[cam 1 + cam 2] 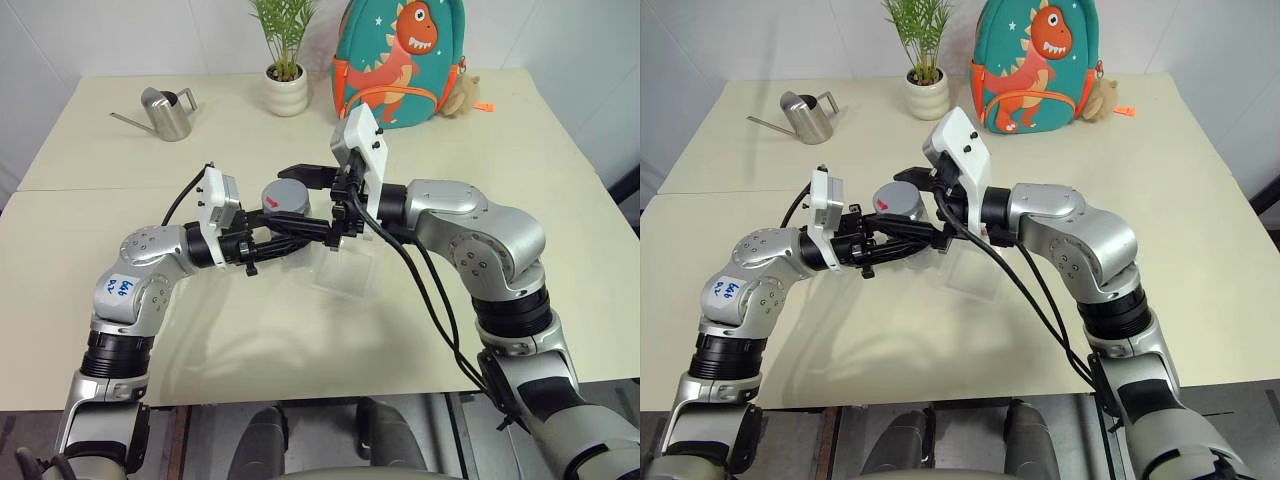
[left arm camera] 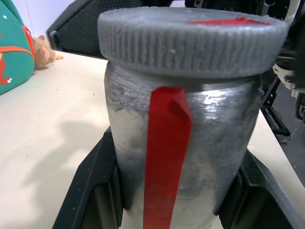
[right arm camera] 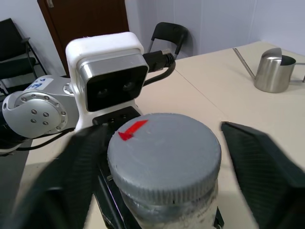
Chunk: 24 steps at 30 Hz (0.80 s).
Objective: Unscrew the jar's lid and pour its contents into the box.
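The left gripper (image 1: 300,238) clenched the jar (image 2: 181,143) above the box (image 1: 345,272); the right gripper (image 3: 162,157) straddled the lid (image 3: 164,152), fingers apart, watering can (image 1: 165,113) beyond.

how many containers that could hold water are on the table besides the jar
3: the watering can at the table's far left, the plant pot beside the backpack, the clear box under the arms.
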### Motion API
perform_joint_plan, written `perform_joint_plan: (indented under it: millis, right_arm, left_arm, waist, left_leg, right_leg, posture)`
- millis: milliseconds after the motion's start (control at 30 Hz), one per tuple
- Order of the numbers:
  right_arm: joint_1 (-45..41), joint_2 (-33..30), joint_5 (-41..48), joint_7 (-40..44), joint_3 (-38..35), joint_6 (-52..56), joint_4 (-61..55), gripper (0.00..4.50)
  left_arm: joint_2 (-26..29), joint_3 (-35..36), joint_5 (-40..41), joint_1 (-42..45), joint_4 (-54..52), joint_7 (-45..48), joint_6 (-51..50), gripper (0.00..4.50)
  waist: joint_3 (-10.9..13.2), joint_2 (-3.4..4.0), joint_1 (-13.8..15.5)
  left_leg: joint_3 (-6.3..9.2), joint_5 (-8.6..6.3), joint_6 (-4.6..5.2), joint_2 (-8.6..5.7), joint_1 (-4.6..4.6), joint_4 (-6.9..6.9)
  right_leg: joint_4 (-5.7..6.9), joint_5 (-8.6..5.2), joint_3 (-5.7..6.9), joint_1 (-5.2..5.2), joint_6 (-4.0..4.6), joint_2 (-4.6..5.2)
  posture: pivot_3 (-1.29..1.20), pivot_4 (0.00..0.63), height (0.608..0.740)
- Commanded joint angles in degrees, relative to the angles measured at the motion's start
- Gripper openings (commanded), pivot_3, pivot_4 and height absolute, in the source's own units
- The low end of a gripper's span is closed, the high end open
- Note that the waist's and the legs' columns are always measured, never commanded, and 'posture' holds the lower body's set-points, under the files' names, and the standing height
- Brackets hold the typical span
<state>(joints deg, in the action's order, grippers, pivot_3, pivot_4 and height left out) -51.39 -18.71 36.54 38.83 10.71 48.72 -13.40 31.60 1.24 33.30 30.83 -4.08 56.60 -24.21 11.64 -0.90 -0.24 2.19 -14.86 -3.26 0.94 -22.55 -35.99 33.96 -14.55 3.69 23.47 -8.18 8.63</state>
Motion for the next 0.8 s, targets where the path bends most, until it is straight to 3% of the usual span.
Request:
perform_joint_plan:
  millis: [33, 200, 400, 500, 800]
  right_arm:
    - [-0.49, 1.03, 1.31, 0.6, -1.98, -1.23, -2.88, 2.6]
    - [-0.23, 0.2, 3.21, 5.63, -1.9, -2.29, -3.65, 2.58]
    - [-3.76, -5.6, 9.08, 29.75, -1.49, -5.34, -1.17, 2.58]
    - [-8.54, -6.29, 8.81, 36.89, -1.26, -6.11, 2.93, 2.58]
    - [-10.24, -5.87, 3.94, 41.41, -0.16, -11.25, 6.34, 2.58]
  left_arm:
    - [0.94, 0.87, -0.36, 0.59, -2.01, 0.9, 0.95, 1.94]
    - [1.75, 0.08, -0.34, 0.59, -1.24, 3.92, 1.48, 1.94]
    - [2.93, -3.72, -2.42, 4.44, 2.72, 14.15, 5.34, 1.94]
    - [2.17, -5.41, -1.73, 7.43, 4.26, 18.49, 6.15, 1.94]
    - [-0.95, -5.26, -0.91, 7.11, 3.07, 18.42, 6.12, 1.94]
  waist:
    - [0.0, 0.0, 0.03]
    - [0.0, 0.0, 0.02]
    - [0.0, 0.0, 0.19]
    - [0.0, 0.0, 0.05]
    - [0.0, 0.0, -0.02]
  left_leg:
    - [0.0, 0.0, 0.0, 0.0, -0.01, -0.01]
    - [0.0, 0.0, 0.0, 0.0, -0.01, -0.01]
    - [-0.01, -0.03, 0.04, 0.0, -0.08, -0.05]
    - [-0.01, -0.03, 0.04, 0.0, -0.11, -0.12]
    - [-0.06, 0.07, -0.13, 0.06, -0.16, -0.13]
  right_leg:
    - [0.0, 0.0, 0.0, 0.0, 0.0, 0.0]
    - [0.01, 0.0, 0.0, 0.0, 0.01, 0.0]
    - [-0.06, 0.0, 0.0, 0.0, 0.0, -0.01]
    - [-0.03, 0.03, 0.0, 0.02, 0.01, -0.02]
    - [-0.05, 0.04, -0.02, 0.1, 0.03, -0.08]
  posture:
    - [0.0, 0.15, 0.74]
    - [0.0, 0.15, 0.74]
    - [0.0, 0.15, 0.74]
    - [0.0, 0.15, 0.74]
    - [0.0, 0.15, 0.74]
